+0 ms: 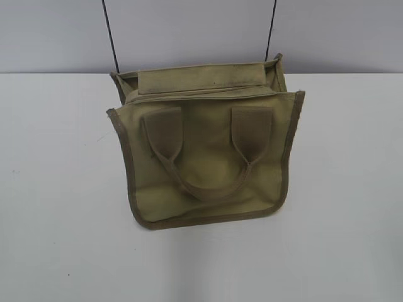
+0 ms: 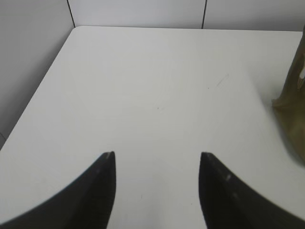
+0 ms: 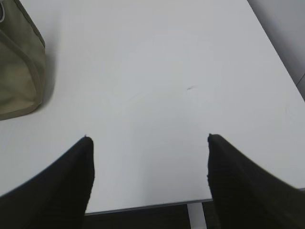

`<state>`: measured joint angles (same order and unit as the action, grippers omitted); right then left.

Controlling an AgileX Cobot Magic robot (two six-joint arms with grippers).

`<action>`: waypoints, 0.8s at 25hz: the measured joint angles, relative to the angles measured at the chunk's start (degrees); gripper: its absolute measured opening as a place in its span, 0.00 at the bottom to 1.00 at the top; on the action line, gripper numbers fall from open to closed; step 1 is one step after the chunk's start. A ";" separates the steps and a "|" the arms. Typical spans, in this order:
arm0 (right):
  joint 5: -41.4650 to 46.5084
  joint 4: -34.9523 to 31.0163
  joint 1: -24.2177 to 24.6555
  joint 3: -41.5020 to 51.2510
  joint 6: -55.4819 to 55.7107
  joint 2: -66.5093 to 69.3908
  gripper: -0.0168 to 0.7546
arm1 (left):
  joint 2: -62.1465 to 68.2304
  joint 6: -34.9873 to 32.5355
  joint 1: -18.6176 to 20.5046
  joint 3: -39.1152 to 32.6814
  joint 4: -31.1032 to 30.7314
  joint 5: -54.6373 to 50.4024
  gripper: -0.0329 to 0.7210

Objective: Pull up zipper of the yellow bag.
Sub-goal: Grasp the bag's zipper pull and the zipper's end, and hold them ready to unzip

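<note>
Here the yellow bag sits near the middle of the white tabletop, toward its far edge, seen from the front and a little above. Its front panel faces the exterior camera, edged in darker brownish trim, and one wide looped handle hangs down flat against that panel. Along the top runs a fabric panel, and the zipper shows there only as a thin line just below a flat strip of cloth; I cannot make out the pull tab or how far the line is closed.

My left fingers are partly open, two dark tips with bare tabletop between them, holding nothing. They hover over the left part of the tabletop, well apart from the bag, whose corner and trim just enter my left wrist view at the right edge.

My right fingers are wide apart and likewise hold nothing. They sit above the near right side of the tabletop, its front edge visible beneath them. The bag's lower corner shows at the left edge of that view, well clear of my tips.

Neither pair of fingers appears in the exterior view. Behind the bag, two thin dark lines run up the pale wall.
</note>
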<state>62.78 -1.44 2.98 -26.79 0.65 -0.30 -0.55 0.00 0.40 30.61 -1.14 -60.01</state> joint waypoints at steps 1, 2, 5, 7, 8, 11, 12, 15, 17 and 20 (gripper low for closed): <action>0.00 0.00 0.00 0.00 0.00 0.00 0.73 | 0.00 0.00 0.00 0.00 0.00 0.00 0.60; 0.00 0.00 0.00 0.00 0.00 0.00 0.73 | 0.00 0.00 0.00 0.00 0.00 0.00 0.60; 0.00 0.00 0.00 0.00 0.00 0.00 0.73 | 0.00 0.00 0.00 0.00 0.00 0.00 0.60; 0.00 0.00 0.00 0.00 0.00 0.00 0.73 | 0.00 0.00 0.00 0.00 0.00 0.00 0.60; 0.00 0.00 0.00 0.00 0.00 0.00 0.73 | 0.00 0.00 0.00 0.00 0.00 0.00 0.60; 0.00 0.00 0.00 0.00 0.00 0.00 0.73 | 0.00 0.00 0.00 0.00 0.00 0.00 0.60; 0.00 0.00 0.00 0.00 0.00 0.00 0.73 | 0.00 0.00 0.00 0.00 0.00 0.00 0.60; 0.00 0.00 0.00 0.00 0.00 0.00 0.73 | 0.00 0.00 0.00 0.00 0.00 0.00 0.60; 0.00 0.00 0.00 0.00 0.00 0.00 0.73 | 0.00 0.00 0.00 0.00 0.00 0.00 0.60; 0.00 0.00 0.00 0.00 0.00 0.00 0.73 | 0.00 0.00 0.00 0.00 0.00 0.00 0.60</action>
<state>62.78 -1.44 2.98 -26.79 0.65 -0.30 -0.55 0.00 0.40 30.61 -1.14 -60.01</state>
